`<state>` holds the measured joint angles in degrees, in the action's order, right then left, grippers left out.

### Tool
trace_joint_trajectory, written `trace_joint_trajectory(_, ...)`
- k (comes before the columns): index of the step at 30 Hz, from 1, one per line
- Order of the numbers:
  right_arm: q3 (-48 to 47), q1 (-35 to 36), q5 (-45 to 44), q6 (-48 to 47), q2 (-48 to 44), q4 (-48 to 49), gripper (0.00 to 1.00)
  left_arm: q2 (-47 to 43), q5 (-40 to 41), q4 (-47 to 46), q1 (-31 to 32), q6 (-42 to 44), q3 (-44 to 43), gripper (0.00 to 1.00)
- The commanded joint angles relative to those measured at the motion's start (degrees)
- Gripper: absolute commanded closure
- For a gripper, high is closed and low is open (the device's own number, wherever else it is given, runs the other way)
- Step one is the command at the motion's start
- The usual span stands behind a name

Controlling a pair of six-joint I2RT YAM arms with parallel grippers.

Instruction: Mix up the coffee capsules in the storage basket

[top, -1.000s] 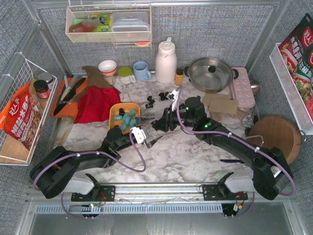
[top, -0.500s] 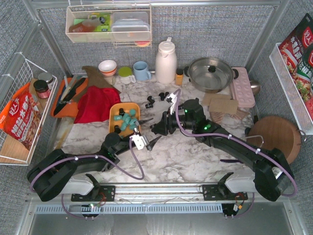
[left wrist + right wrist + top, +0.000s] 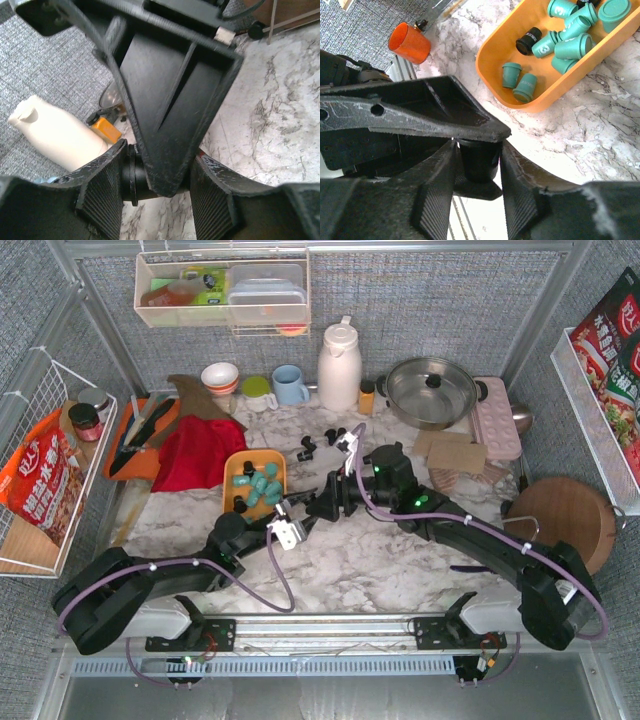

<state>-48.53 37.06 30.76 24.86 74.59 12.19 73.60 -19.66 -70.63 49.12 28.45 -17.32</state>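
Capsules (image 3: 262,483), teal with a few black, lie in your orange basket (image 3: 232,462) on the counter (image 3: 380,560). Just beside it your left gripper (image 3: 156,187) pinches one black capsule (image 3: 136,175). Your right gripper (image 3: 477,170) flanks the same one, and you cannot tell whether it clamps. More black capsules (image 3: 332,435) sit loose behind, and a red cloth (image 3: 195,452) borders the basket.

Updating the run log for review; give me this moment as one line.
phase: handover beside storage basket | left gripper: closed on black capsule | right gripper: straddles same capsule, grip unclear
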Motion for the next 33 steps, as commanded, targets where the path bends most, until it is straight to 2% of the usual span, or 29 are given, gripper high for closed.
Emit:
trace_joint_trajectory(1,-2.3,-0.1,-2.7,-5.1,-2.2,-7.4,0.39,0.1,2.5,0.2,0.0,0.1,-0.4,0.61)
trace_joint_trajectory(9,-4.2,-3.2,-11.1,-12.7,-9.7,-18.8,0.31,0.3,11.8,-2.0,0.0,-4.6,-0.2,0.63)
trace_joint_trajectory(13,-4.1,-3.7,-26.1,-16.8,-11.0,-22.0,0.32,2.0,21.9,-2.7,-0.5,-10.1,-0.9,0.63)
trace_joint_trajectory(16,-3.0,-4.1,-40.1,-18.7,-9.5,-22.8,0.33,3.7,33.5,3.1,-2.0,-19.9,-4.0,0.61)
trace_joint_trajectory(18,-1.7,-5.1,-51.0,-17.4,-7.0,-21.7,0.33,4.9,42.2,11.0,-4.0,-28.6,-7.1,0.55)
trace_joint_trajectory(20,-0.4,-7.5,-55.6,-14.5,-4.2,-20.1,0.33,6.1,45.9,20.4,-6.4,-36.4,-10.6,0.5)
trace_joint_trajectory(25,1.8,-14.9,-55.6,-7.0,3.9,-15.4,0.34,9.5,47.9,32.1,-12.5,-48.9,-15.3,0.33)
trace_joint_trajectory(28,1.0,-19.3,-49.5,-5.3,8.6,-12.4,0.35,11.4,46.8,36.6,-15.4,-56.5,-17.6,0.25)
trace_joint_trajectory(31,-0.9,-22.1,-43.7,-7.6,13.3,-9.9,0.35,13.5,43.9,41.9,-16.0,-58.5,-21.0,0.14)
trace_joint_trajectory(33,-3.4,-24.8,-36.0,-7.5,16.7,-9.2,0.36,14.7,42.7,46.4,-16.2,-60.5,-23.8,0.07)
